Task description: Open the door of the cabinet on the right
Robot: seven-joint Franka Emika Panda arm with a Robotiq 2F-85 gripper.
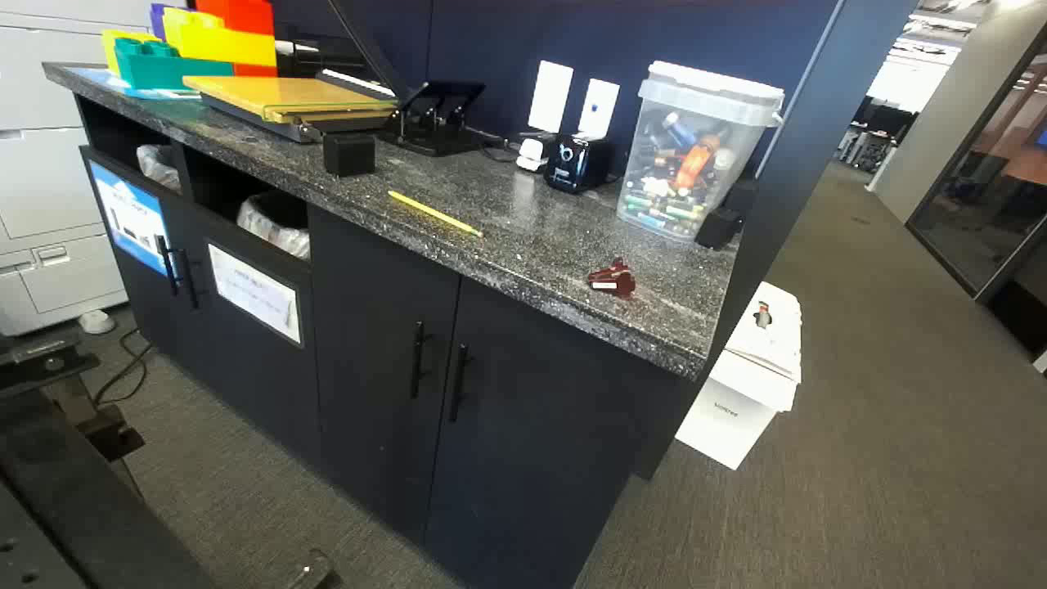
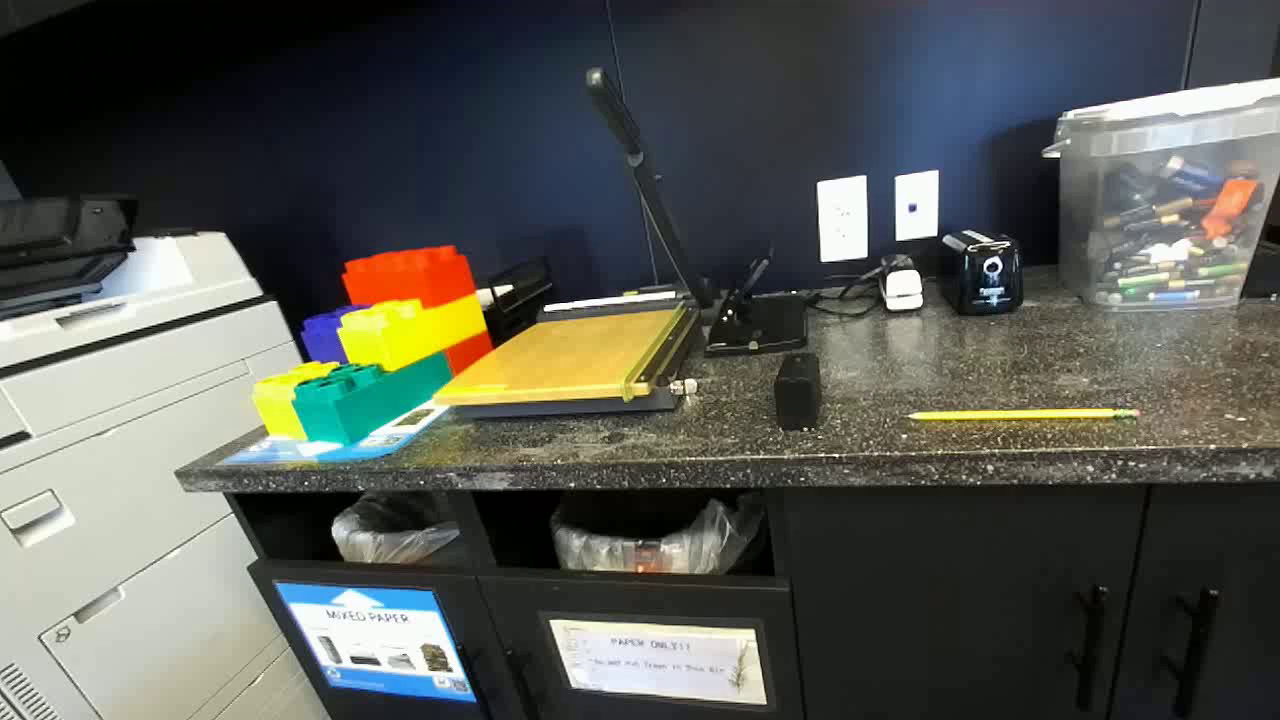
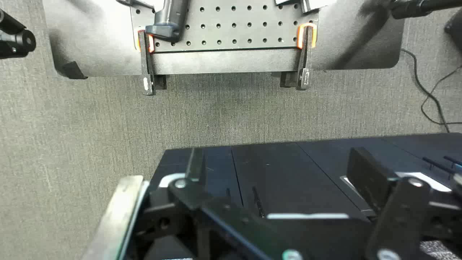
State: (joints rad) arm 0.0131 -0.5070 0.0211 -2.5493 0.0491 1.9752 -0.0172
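Tabletop [image 1: 532, 247]: granite
Right door [image 1: 527, 450]: closed; edge-mounted handle [image 1: 459, 383], likely for leverage
Gripper [image 3: 279, 164]: wide, empty, probably for handle

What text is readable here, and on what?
"MIXED PAPER": blue sign
"PAPER ONLY!!": white sign beside it
Too small or blurred: finer print on both signs; markings on the white box, black device and white label.
Wrist view: none readable.

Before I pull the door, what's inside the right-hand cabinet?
None of its contents can be seen: in an exterior view, its left door and right door are both shut, covering the interior. Only dark outer faces and black bar handles show.
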